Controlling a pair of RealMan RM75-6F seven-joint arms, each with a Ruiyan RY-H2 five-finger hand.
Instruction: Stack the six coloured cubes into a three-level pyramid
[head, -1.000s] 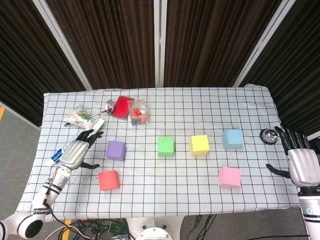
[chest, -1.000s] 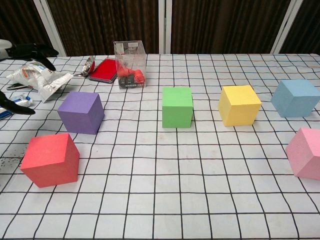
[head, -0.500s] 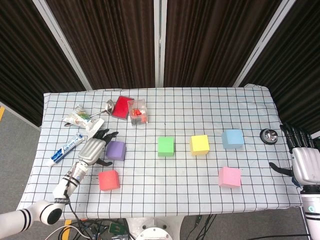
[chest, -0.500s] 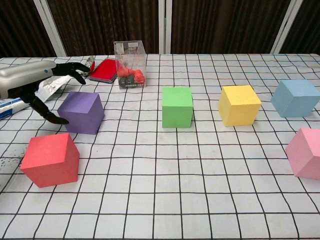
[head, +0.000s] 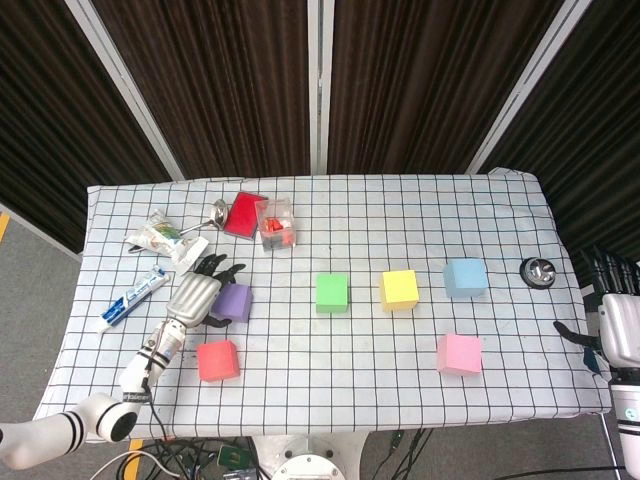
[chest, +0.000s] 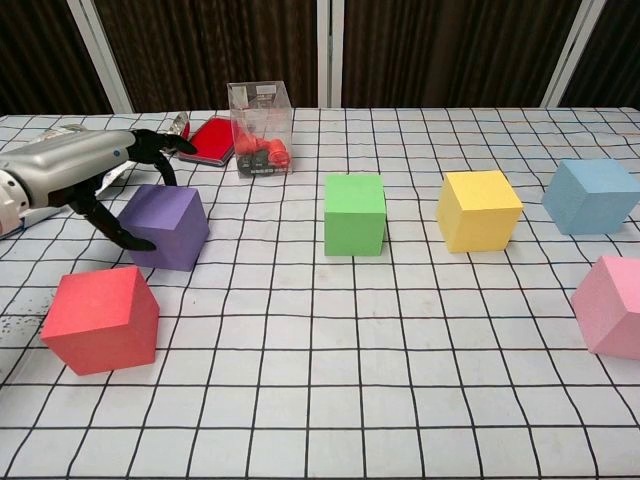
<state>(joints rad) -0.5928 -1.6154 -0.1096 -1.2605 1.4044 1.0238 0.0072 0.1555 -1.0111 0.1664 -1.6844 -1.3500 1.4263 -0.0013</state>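
Reaching over purple cube (chest: 163, 225) at frame left, left hand (chest: 85, 172) had fingers spread around it, not clamped, likely lining up first pick. Right hand (head: 620, 325) idled open at right edge, nothing held.

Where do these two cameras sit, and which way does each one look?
Head view: high up, looking steeply down on the whole table; shows the left hand and arm by the purple cube, and the right hand off the table's right edge.
Chest view: lower, but well above the table, looking down at a slant across it toward the curtains; shows only the left hand.
Both share the six cubes, the left hand and the clear box.
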